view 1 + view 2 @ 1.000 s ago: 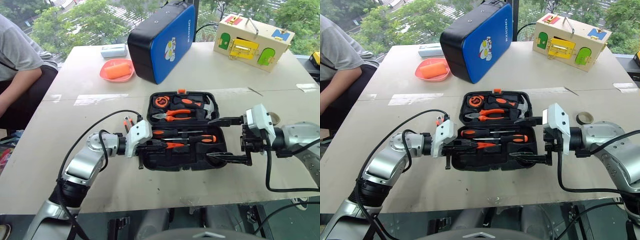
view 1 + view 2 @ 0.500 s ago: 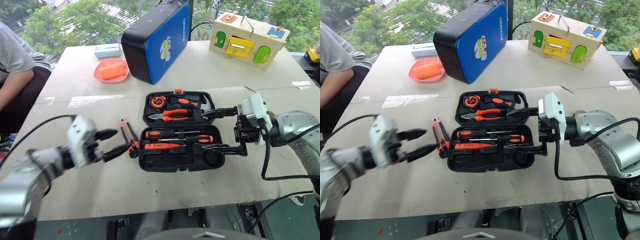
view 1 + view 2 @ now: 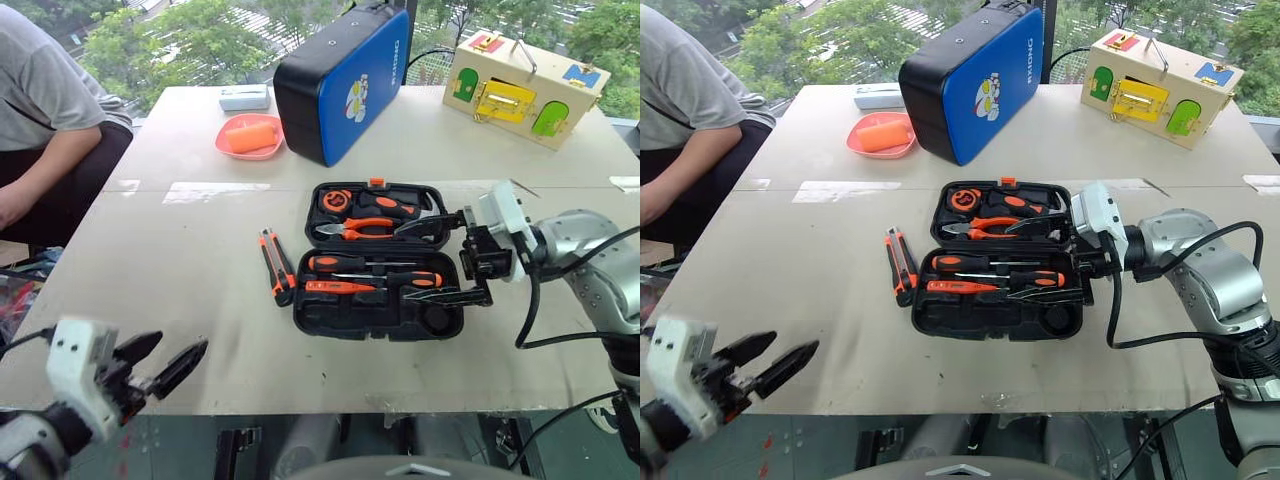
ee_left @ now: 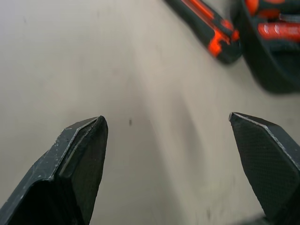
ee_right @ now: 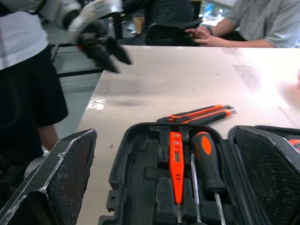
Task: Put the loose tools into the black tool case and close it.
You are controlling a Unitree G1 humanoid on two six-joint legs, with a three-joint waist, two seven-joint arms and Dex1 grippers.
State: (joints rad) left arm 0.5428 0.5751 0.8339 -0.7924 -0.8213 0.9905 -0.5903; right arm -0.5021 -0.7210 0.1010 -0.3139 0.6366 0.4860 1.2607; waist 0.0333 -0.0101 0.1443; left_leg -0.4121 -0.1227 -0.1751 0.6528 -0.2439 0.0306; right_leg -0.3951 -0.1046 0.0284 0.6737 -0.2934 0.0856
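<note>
Utility knife (image 3: 277, 266) lies beside open tool case (image 3: 380, 318); left gripper (image 3: 160, 363) and right gripper (image 3: 437, 260) both spread, empty.

The counter (image 3: 200, 250) is a pale, matt board with faint scuffs and a strip of glossy clear tape across it. The black tool case (image 3: 380, 315) is matt moulded plastic. In it lie screwdrivers (image 3: 375, 265) with smooth black-and-orange plastic handles and thin bare metal shafts. The utility knife (image 3: 276, 265) beside the case has a black-and-orange plastic body. The left gripper (image 4: 171, 154) has black fingers with a finely textured, matt face. The blue-and-black case (image 3: 345, 80) looks smooth with a slight sheen. The latch box (image 3: 525, 90) is light, unvarnished-looking wood with painted doors and a metal handle. The person's shirt (image 3: 45, 90) is grey cloth.
</note>
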